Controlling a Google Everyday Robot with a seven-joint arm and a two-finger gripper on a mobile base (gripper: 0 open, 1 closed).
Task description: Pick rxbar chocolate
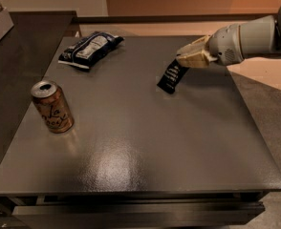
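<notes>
The rxbar chocolate, a slim black wrapper with white lettering, sits toward 2 o'clock on the grey tabletop. It is tilted, with its upper end pointing to 1 o'clock and its lower end to 7 o'clock. The gripper has its pale fingers at that upper end and is opening, letting go of the bar. Whether the lower end touches the tabletop cannot be told. The arm reaches in from 3 o'clock of the bar.

At 10 o'clock from the bar, well apart, a puffy dark blue and white snack bag lies flat near the far edge. At 8 o'clock, farther off, a can stands upright near the left edge. Its top is toward the camera, and what is inside cannot be seen.
</notes>
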